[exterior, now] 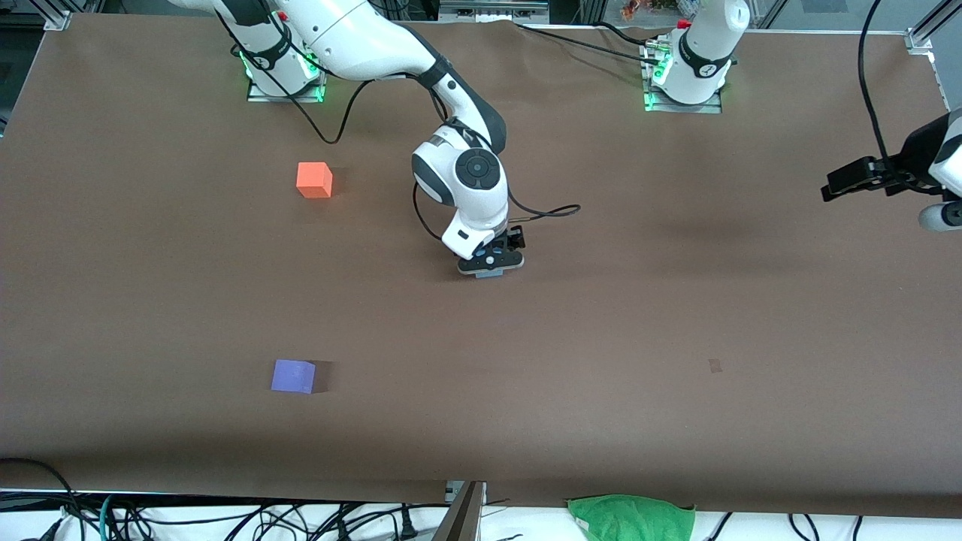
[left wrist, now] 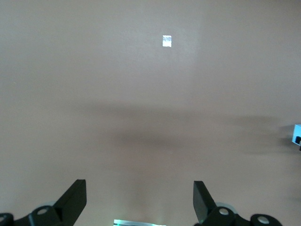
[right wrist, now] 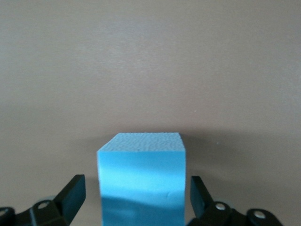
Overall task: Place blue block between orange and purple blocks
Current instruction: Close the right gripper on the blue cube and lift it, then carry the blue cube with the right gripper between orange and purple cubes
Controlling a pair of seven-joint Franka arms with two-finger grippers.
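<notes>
we see the right gripper (right wrist: 136,197) low at mid-table, fingers apart around the upright sky-blue matte cube (right wrist: 141,183); the left gripper (left wrist: 140,197) waits, fingers apart.

Overall light: bright, even, from overhead; brown table (exterior: 676,315) matte, without glare.
Shadows: short, soft ones beside orange block (exterior: 314,180) and purple block (exterior: 293,376); broad faint smear toward the left arm's end.
Base lights: green glow at both arm bases along the table's top edge.
Left wrist view: pale reflective patch (left wrist: 166,41); soft dark shadow bands.
Right wrist view: blue block (right wrist: 141,181) sharp, grain visible.
</notes>
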